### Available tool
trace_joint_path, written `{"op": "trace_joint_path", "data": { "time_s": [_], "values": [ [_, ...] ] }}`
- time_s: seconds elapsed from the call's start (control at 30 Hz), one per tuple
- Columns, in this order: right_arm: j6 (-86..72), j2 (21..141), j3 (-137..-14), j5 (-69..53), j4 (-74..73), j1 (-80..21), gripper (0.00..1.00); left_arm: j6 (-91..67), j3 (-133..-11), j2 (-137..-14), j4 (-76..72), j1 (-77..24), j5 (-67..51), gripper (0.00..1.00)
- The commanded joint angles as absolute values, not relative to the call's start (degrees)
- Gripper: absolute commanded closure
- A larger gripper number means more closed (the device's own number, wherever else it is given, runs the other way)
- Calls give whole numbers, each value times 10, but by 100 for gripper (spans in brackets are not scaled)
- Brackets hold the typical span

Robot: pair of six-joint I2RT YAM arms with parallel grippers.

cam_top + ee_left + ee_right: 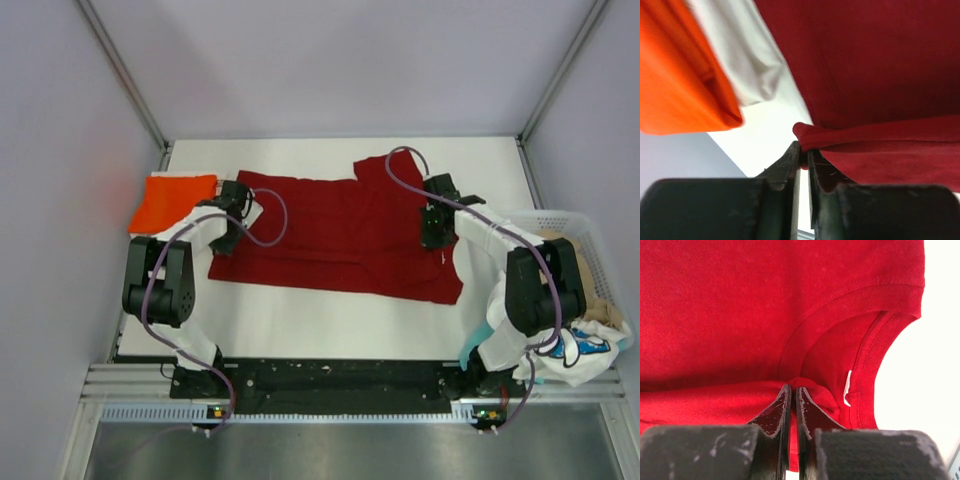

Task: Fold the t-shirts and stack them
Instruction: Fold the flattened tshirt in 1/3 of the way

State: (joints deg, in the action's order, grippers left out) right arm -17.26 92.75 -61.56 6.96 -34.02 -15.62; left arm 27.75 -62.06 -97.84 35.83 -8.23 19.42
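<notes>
The large dark red t-shirt (pixel 340 235) lies spread across the middle of the table, partly folded lengthwise. My left gripper (pixel 232 222) is shut on its left edge; the left wrist view shows a pinched fold of red cloth (pixel 840 137) between the jaws (pixel 804 150). My right gripper (pixel 434 228) is shut on the shirt near the collar; the right wrist view shows the neckline (pixel 860 340) and a bunched fold at the fingertips (pixel 793 389). A folded bright orange-red t-shirt (pixel 172 200) lies at the far left, also in the left wrist view (pixel 680 80).
A white lattice basket (pixel 570 260) stands at the right edge with beige cloth inside. A white printed shirt (pixel 585 345) hangs over its near corner. Grey walls enclose the table on the left, back and right.
</notes>
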Motion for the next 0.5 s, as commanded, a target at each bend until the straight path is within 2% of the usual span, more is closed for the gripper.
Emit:
{"op": "trace_joint_path", "data": {
  "time_s": [0.0, 0.07, 0.1, 0.13, 0.2, 0.27, 0.33, 0.47],
  "values": [
    [-158, 961, -667, 92, -313, -153, 100, 245, -668, -985, 268, -78, 285, 82],
    [-162, 976, -684, 127, -314, -152, 100, 242, -695, -992, 244, -78, 310, 74],
    [-162, 983, -696, 140, -317, -153, 95, 238, -718, -998, 248, -78, 314, 66],
    [-158, 987, -703, 146, -320, -153, 89, 233, -745, -1002, 262, -78, 313, 62],
    [-152, 991, -719, 149, -324, -152, 67, 233, -768, -1005, 272, -78, 308, 55],
    [-149, 985, -727, 153, -333, -152, 49, 239, -771, -1002, 277, -78, 307, 54],
    [-149, 972, -726, 163, -344, -152, 41, 244, -764, -996, 279, -78, 314, 54],
    [-184, 907, -694, 166, -380, -153, 39, 292, -715, -935, 313, -80, 215, 64]
  ]
}}
